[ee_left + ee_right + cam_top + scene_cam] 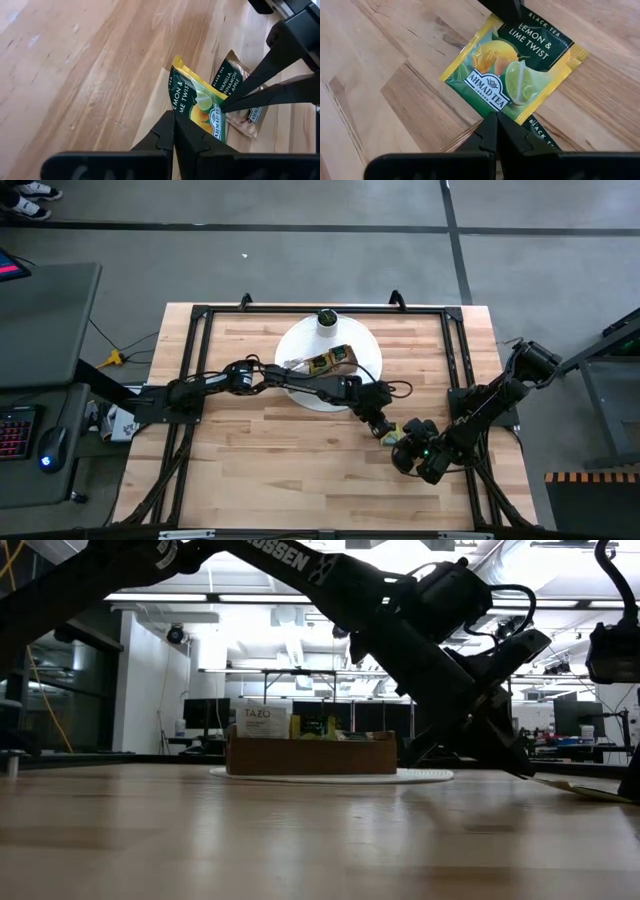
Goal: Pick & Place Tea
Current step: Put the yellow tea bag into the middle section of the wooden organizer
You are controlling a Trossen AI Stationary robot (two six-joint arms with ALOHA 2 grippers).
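A green-and-yellow lemon and lime tea sachet (pixel 512 70) sits between my two grippers near the table's right front (pixel 388 434). My left gripper (pixel 174 125) and my right gripper (pixel 496 125) are both shut on it from opposite ends. A second tea sachet, tan and dark green (pixel 237 87), lies flat on the table partly under the first. More tea stands in the brown wooden tray (pixel 330 361) on a round white plate (pixel 300 385) at the far middle. My left gripper pinches the sachet's edge at its "black tea" end (pixel 176 106) between its two fingers, slanting down from the table's left. My right gripper pinches the opposite edge at the logo end, near a corner (pixel 496 111), slanting down from the right. The sachet spans between the two holds. I cannot tell whether it rests on the sachet below.
A small white cylinder with a dark top (pixel 327 321) stands on the plate behind the tray. A black frame (pixel 200 315) runs round the wooden tabletop. Bare wood stretches across the near left of the table (pixel 270 470).
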